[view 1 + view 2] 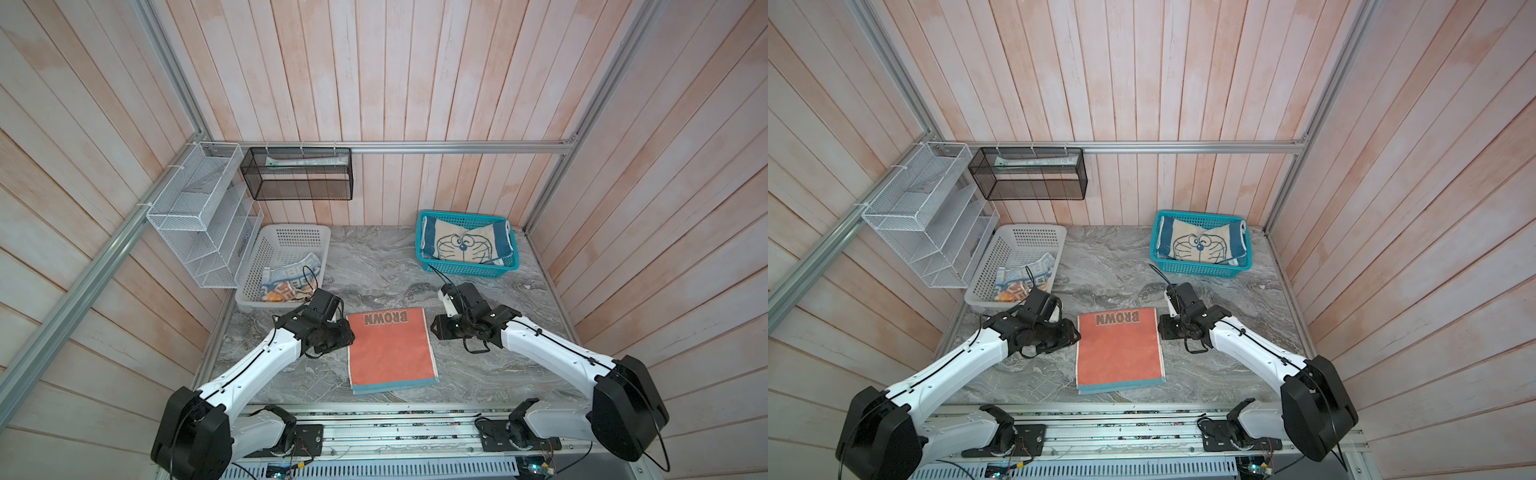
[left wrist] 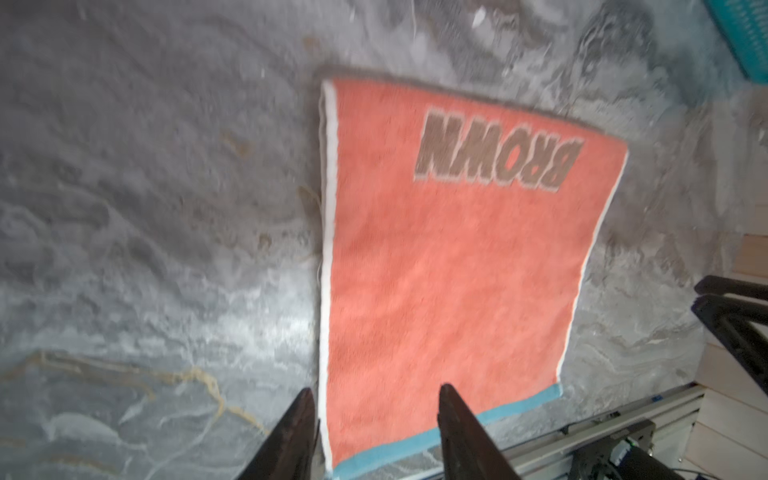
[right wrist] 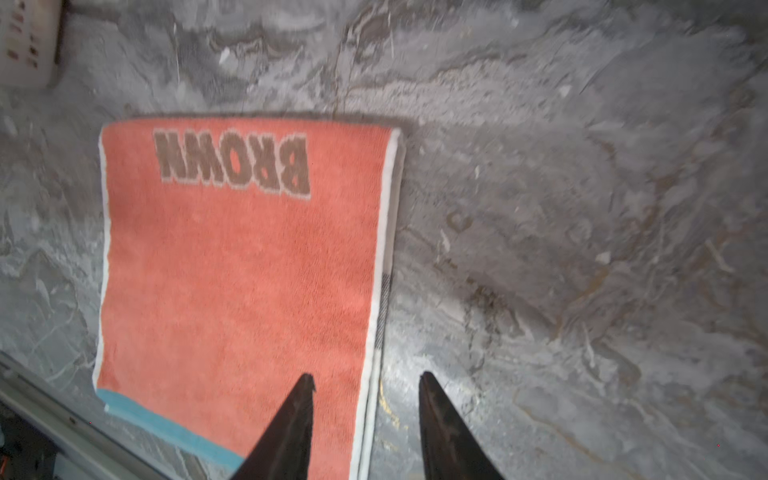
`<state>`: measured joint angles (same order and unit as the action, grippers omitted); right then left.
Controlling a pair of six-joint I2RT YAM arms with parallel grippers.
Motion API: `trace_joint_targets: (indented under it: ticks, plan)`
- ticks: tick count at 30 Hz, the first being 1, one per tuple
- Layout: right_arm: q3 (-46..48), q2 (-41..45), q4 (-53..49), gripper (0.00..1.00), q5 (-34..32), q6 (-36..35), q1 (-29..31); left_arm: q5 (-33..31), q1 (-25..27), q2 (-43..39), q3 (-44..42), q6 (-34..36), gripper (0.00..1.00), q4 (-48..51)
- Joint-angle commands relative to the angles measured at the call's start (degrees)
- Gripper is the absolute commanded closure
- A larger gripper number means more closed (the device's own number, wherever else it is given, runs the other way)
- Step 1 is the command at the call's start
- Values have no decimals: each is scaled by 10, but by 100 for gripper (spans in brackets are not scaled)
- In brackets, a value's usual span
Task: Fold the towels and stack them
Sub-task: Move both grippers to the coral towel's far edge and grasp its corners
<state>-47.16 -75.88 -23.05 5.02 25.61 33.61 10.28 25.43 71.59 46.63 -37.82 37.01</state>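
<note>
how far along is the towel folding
Done: the coral-orange "BROWN" terry towel lies folded flat on the grey marble table; the blue-cream Doraemon towel sits in the teal plastic basket. In hand: nothing; the left pincer and right pincer are open beside the orange towel. To do: the blue/orange block-lettered towel lies crumpled in the white plastic basket.

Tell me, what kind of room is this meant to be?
Likely a mock-up bathroom or laundry nook: marble-look counter, wall-hung wire racks, teal basket holding a cartoon towel.
</note>
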Motion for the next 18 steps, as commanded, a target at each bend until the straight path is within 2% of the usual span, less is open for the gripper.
trace_joint_targets:
  ticks: [1,4,10,14,18]
  plan:
    - [-18,-40,74,57,-29,-6,-21,-20,-24,53,18,52,47,-92]
    - [-50,-98,88,56,-11,-18,-27,-20,-39,109,36,67,42,-138]
    - [-112,-223,89,56,29,-34,-29,12,-76,202,54,75,40,-191]
    - [-141,-271,83,56,38,-40,-29,39,-82,241,63,77,39,-197]
    - [-153,-288,82,59,47,-49,-28,65,-84,262,63,79,44,-206]
